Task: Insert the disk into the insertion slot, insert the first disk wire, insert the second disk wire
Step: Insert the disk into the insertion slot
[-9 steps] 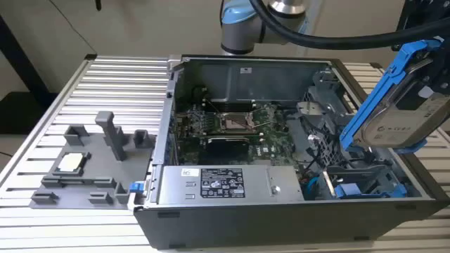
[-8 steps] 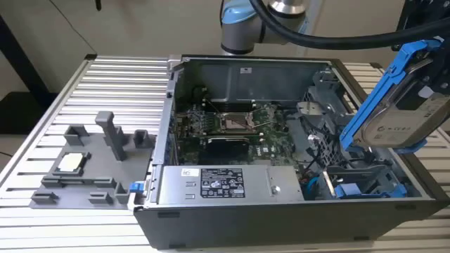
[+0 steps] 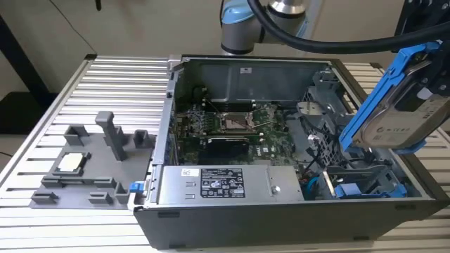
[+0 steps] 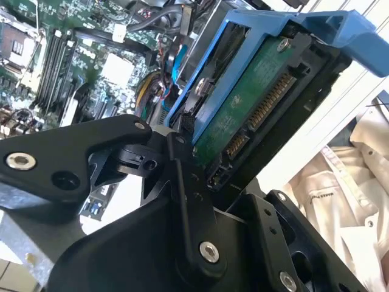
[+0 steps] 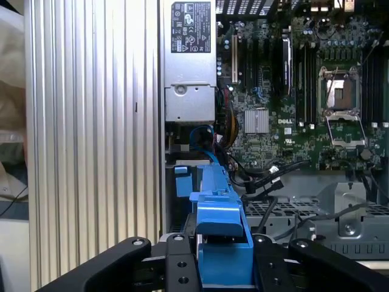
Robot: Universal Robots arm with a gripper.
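disk (image 3: 397,118) | pinched by hand (image 5: 222,263), tilted over case (image 3: 281,221) | insertion slot (image 3: 360,173) holds blue parts

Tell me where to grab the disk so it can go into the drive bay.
Take the disk by its blue carrier frame: fingers on the frame's two flat, parallel sides at one end, approaching from behind that end. That probably keeps them off the green circuit board and leaves the far end free for the insertion slot. The current grip does this.
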